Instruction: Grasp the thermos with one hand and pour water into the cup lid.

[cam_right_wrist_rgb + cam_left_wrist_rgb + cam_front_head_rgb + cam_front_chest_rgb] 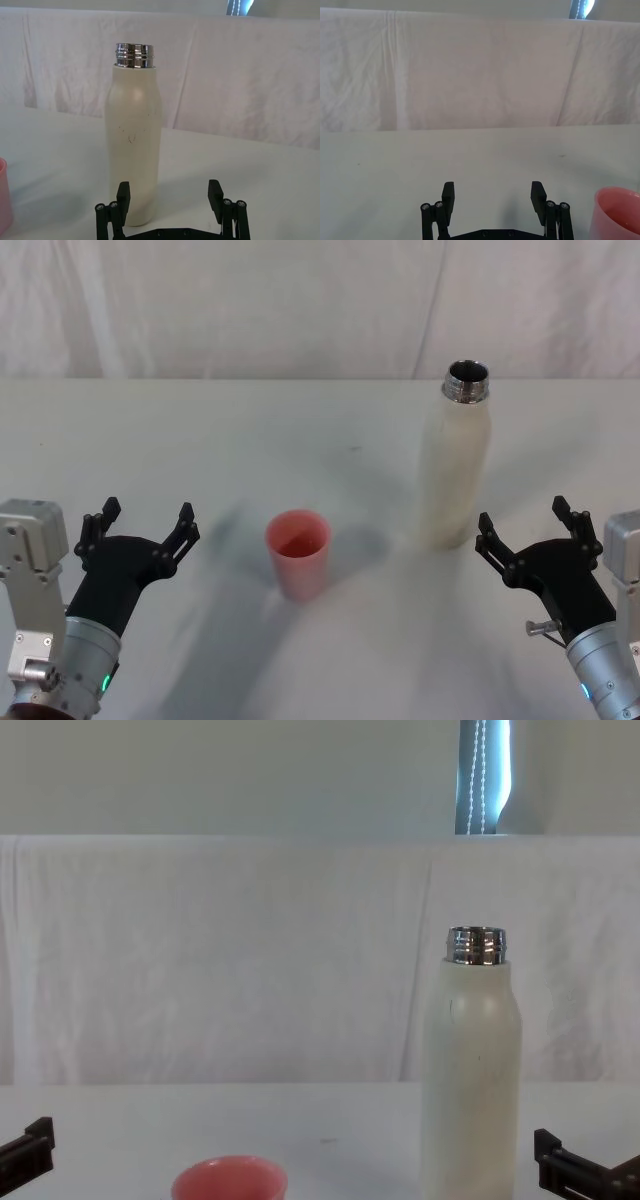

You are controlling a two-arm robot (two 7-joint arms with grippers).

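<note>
Here, my right gripper (529, 521) and left gripper (142, 517) gape empty; thermos (455, 468) stands uncapped beside the pink cup lid (298, 553) on the white table (250, 440).

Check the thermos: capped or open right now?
Open. The thermos stands upright on the table with its silver threaded neck bare and the dark mouth showing from above; no cap on it. The fill level cannot be told.
</note>
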